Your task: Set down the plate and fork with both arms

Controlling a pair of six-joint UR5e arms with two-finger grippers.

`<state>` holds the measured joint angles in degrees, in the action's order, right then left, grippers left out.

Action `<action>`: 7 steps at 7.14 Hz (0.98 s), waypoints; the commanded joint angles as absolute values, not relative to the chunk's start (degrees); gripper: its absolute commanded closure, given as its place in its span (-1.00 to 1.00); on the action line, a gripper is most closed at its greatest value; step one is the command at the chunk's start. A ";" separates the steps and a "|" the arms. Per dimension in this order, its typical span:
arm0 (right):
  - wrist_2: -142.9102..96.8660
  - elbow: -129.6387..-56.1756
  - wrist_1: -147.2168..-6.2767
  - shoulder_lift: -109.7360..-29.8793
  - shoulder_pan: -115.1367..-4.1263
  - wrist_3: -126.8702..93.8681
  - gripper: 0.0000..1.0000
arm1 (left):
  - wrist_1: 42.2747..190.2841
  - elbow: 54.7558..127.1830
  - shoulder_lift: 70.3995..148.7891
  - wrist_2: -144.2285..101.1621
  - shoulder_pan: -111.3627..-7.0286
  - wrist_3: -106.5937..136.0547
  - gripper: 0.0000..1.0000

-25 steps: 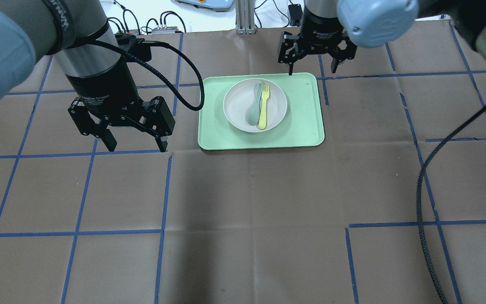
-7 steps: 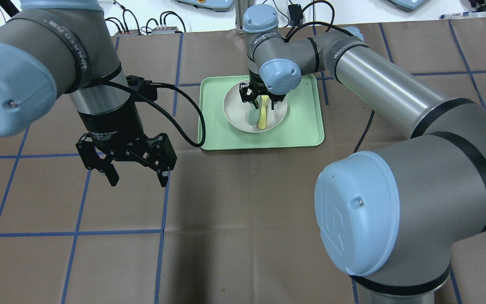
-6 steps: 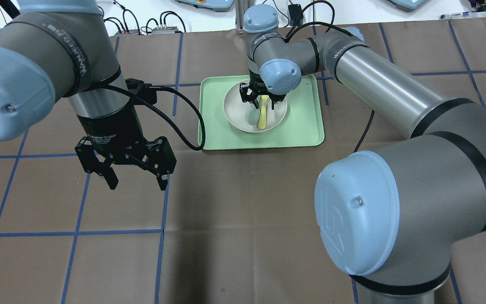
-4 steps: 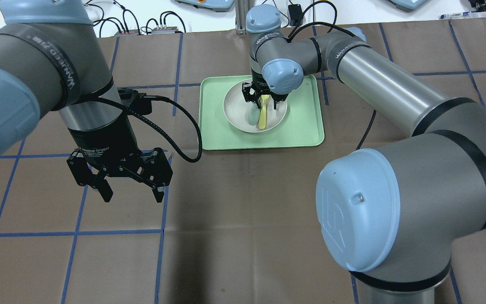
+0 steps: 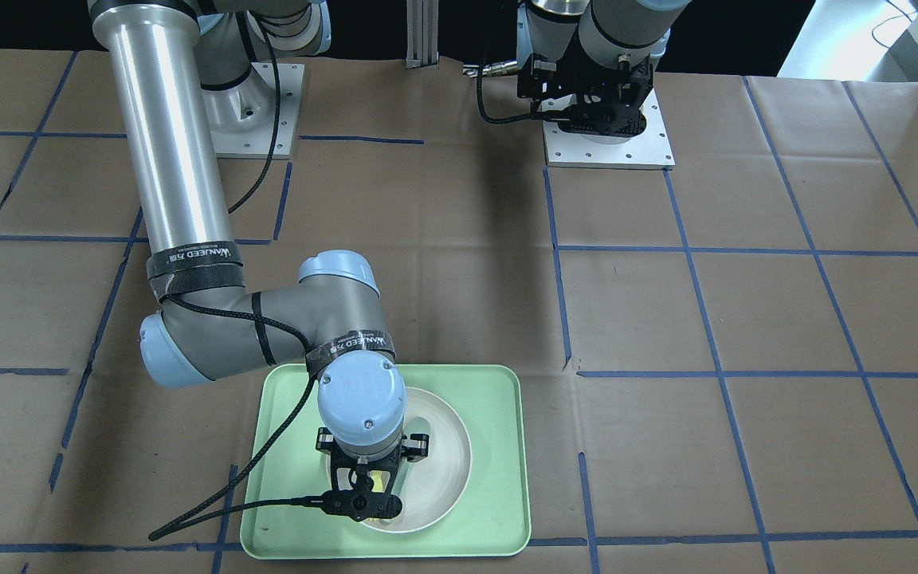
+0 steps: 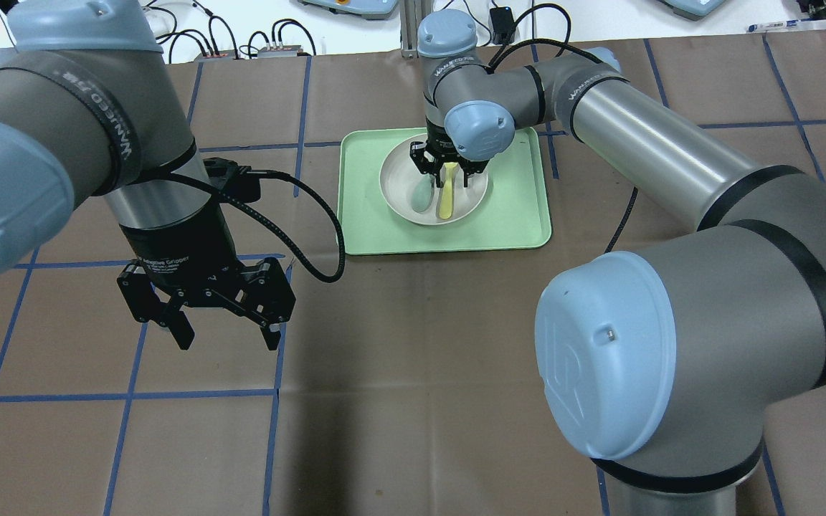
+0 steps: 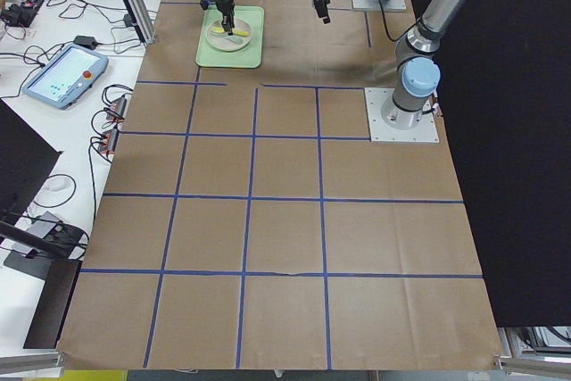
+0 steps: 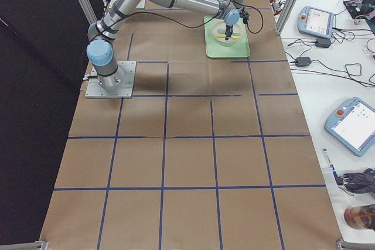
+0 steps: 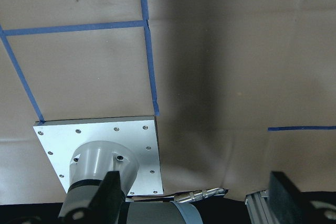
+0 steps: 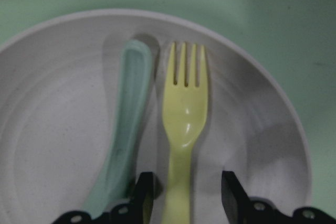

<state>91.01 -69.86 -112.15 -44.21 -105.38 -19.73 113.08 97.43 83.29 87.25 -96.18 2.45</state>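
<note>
The step in hand looks like the grasp of the small yellow plastic fork [image 10: 185, 108], the first of the two things to be moved. The fork lies flat inside the round off-white shallow plastic plate [image 10: 52, 129], just right of a pale grey-green plastic spoon [image 10: 128, 108] in the right wrist view. The two lie side by side, close but not touching. The plate sits in the middle of a rectangular mint-green tray [image 6: 520, 215], at the far centre of the brown-paper surface [image 6: 420, 358].

The right hand [image 10: 187, 182] is low over the plate and released. Its two black fingers straddle the fork's handle, one on either side. A gap shows on the right side, and the left finger sits in the narrow space next to the spoon.

The left hand [image 6: 226, 340] is also released and holds nothing. It hangs above bare surface, well to the left of the tray and nearer.

Next, the right hand would need to clench squarely on the handle without catching the spoon, then lift straight up. The left hand has the plate to fetch, and would need to travel right and far to reach its rim
</note>
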 commanded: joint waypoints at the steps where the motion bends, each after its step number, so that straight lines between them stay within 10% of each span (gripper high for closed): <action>1: 90.97 -69.61 -112.41 -43.68 -105.29 -19.78 0.18 | 113.12 97.12 82.79 87.19 -96.24 2.29 -1.00; 7: 91.05 -69.00 -112.32 -44.47 -105.29 -19.78 0.95 | 102.17 97.72 83.93 87.80 -95.98 2.11 -1.00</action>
